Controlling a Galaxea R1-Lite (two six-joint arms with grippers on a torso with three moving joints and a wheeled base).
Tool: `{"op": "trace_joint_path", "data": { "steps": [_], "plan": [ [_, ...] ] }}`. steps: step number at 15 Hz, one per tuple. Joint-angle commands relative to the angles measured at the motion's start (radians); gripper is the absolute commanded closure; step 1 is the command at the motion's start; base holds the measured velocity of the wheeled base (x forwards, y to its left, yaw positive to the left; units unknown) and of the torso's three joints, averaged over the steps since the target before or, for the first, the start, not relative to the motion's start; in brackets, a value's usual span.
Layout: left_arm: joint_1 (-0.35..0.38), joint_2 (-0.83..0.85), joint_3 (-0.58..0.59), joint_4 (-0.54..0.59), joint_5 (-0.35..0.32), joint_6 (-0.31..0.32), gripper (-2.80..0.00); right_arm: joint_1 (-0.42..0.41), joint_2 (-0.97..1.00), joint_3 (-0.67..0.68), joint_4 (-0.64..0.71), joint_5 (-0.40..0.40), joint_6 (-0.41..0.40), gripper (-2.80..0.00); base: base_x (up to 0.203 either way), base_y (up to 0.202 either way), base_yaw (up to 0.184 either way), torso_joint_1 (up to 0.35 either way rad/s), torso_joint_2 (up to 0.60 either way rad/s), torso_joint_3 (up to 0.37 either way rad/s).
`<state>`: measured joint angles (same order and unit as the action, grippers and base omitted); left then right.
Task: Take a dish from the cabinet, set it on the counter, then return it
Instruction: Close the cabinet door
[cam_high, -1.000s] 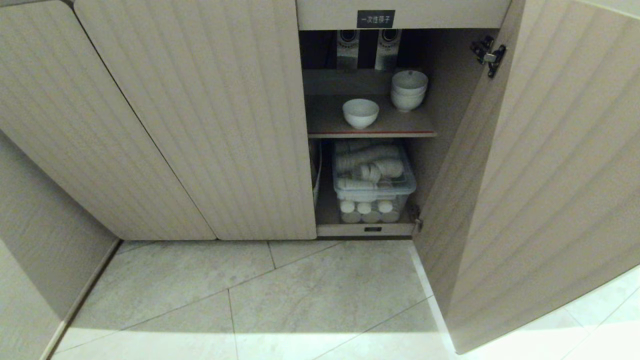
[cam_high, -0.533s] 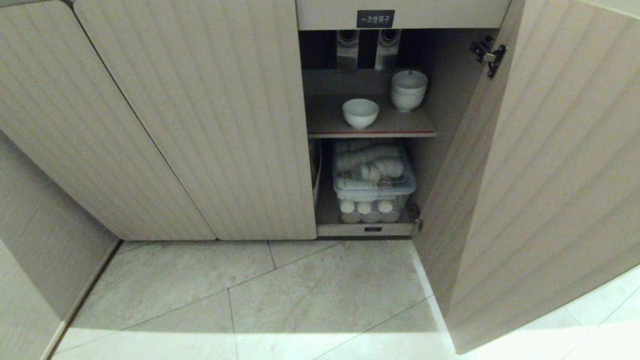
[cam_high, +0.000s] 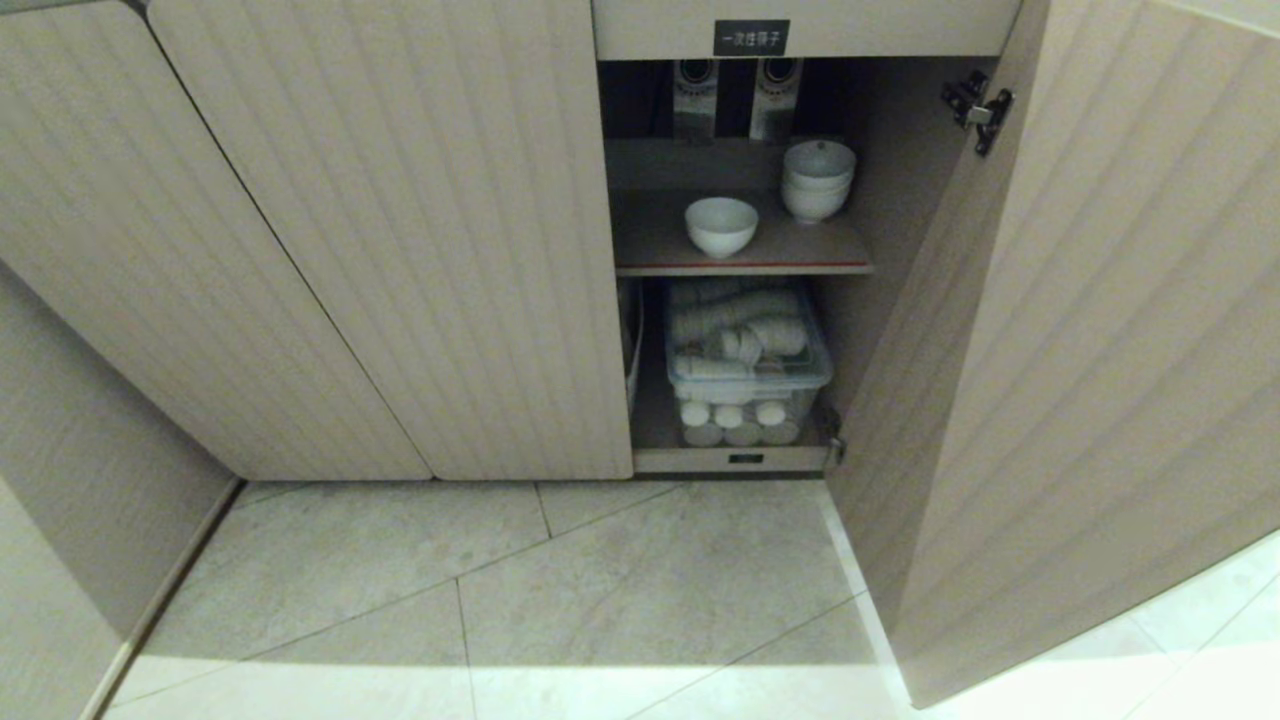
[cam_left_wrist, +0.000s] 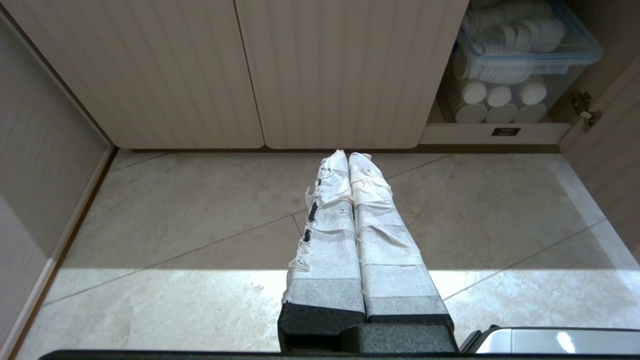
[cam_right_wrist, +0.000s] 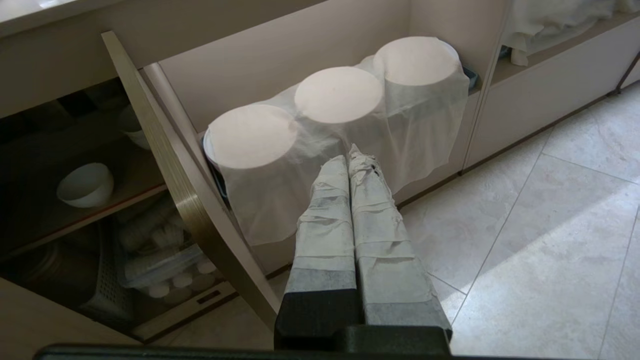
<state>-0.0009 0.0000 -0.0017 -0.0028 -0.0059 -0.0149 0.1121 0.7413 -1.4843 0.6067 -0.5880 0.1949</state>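
Tape-wrapped right gripper (cam_right_wrist: 348, 159) pinched together, empty, outside the open door (cam_right_wrist: 185, 200); left gripper (cam_left_wrist: 348, 156) likewise, parked over floor. Cabinet (cam_high: 400, 250) open; lone white bowl (cam_high: 721, 226) on upper shelf, stack (cam_high: 818, 180) at its 2 o'clock. Step: reaching in; next needs fingers spread.

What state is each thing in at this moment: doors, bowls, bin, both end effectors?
cabinet: compartment exposed
right door: swung open
left doors: closed
single bowl: upright on the upper shelf, untouched
stacked bowls: nested upright, behind and right of it
plastic bin: lidded, on the bottom shelf
left end effector: shut, empty, above the floor
right end effector: shut, empty, outside the open door
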Motion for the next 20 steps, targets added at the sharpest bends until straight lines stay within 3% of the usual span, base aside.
{"op": "trace_joint_path", "data": {
  "steps": [1, 6, 9, 14, 17, 20],
  "plan": [
    [0.000, 0.000, 0.000, 0.000, 0.000, 0.000, 0.00, 0.023, -0.025, 0.012, 0.035, -0.018, 0.007, 0.00, 0.000, 0.000, 0.000, 0.000, 0.00, 0.000],
    [0.000, 0.000, 0.000, 0.000, 0.000, 0.000, 0.00, 0.211, -0.023, 0.024, 0.083, -0.106, 0.049, 0.00, 0.000, 0.000, 0.000, 0.000, 0.00, 0.000],
    [-0.001, 0.000, 0.000, 0.000, 0.000, 0.000, 0.00, 0.296, -0.023, 0.031, 0.191, -0.110, 0.199, 0.00, 0.000, 0.000, 0.000, 0.000, 0.00, 0.000],
    [0.000, 0.000, 0.000, 0.000, 0.000, 0.000, 0.00, 0.305, -0.093, 0.044, 0.481, -0.111, 0.547, 0.00, 0.000, 0.000, 0.000, 0.000, 0.00, 0.000],
    [0.000, 0.000, 0.000, 0.000, 0.000, 0.000, 0.00, 0.291, -0.181, 0.044, 0.577, -0.117, 0.591, 0.00, 0.000, 0.000, 0.000, 0.000, 0.00, 0.000],
    [0.000, 0.000, 0.000, 0.000, 0.001, 0.000, 0.00, 0.291, -0.223, 0.065, 0.577, -0.119, 0.581, 0.00, 0.000, 0.000, 0.000, 0.000, 0.00, 0.000]
  ]
}}
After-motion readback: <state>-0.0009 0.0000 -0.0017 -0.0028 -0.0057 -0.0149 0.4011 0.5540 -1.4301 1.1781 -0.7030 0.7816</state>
